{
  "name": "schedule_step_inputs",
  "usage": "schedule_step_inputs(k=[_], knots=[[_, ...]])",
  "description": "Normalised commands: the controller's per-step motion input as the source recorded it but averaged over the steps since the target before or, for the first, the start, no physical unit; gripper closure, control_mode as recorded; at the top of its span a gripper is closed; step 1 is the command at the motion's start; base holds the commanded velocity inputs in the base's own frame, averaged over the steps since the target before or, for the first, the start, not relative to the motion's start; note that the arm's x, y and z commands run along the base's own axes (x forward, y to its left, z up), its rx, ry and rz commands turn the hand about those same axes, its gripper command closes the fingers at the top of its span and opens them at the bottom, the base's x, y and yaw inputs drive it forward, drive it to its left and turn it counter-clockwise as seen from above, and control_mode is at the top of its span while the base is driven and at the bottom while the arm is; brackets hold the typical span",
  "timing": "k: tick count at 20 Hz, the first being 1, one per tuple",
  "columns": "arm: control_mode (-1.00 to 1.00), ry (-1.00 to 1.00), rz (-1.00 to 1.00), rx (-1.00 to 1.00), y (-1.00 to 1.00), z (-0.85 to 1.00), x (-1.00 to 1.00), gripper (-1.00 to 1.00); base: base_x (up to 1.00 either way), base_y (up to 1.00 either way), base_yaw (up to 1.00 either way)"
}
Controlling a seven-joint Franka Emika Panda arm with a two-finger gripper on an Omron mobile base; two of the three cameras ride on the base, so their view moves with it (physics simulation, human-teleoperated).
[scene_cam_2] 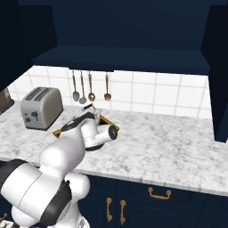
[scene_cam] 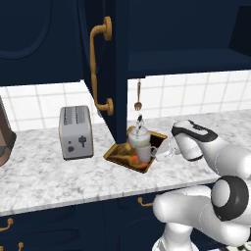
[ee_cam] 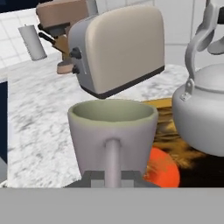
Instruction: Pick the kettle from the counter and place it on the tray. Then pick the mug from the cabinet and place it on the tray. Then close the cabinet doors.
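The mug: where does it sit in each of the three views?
Left base view: mug at centre, on the tray, in front of the kettle.
Right base view: I can't pick it out behind the arm.
Hand view: bottom centre, handle facing the camera.
Shared landmark: the toaster.

Boxy silver toaster [scene_cam: 76, 132] stands upright before white tiled wall [scene_cam: 196, 93]. Four utensils [scene_cam_2: 90, 87] hang from the wall.

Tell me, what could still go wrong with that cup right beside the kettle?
The mug sits on the tray close to the kettle, so pulling back carelessly could knock it into the kettle. The gripper flanks the mug's handle and might drag it off. The open cabinet door hangs over the tray, a possible snag.
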Motion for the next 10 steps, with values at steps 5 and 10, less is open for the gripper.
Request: schedule_step_inputs(k=[5, 10], knots=[[-1.00, -0.03, 0.00, 0.00, 0.02, -0.20, 0.14, 1.00, 0.00, 0.00, 0.00], [-1.00, -0.04, 0.00, 0.00, 0.05, -0.20, 0.10, 1.00, 0.00, 0.00, 0.00]])
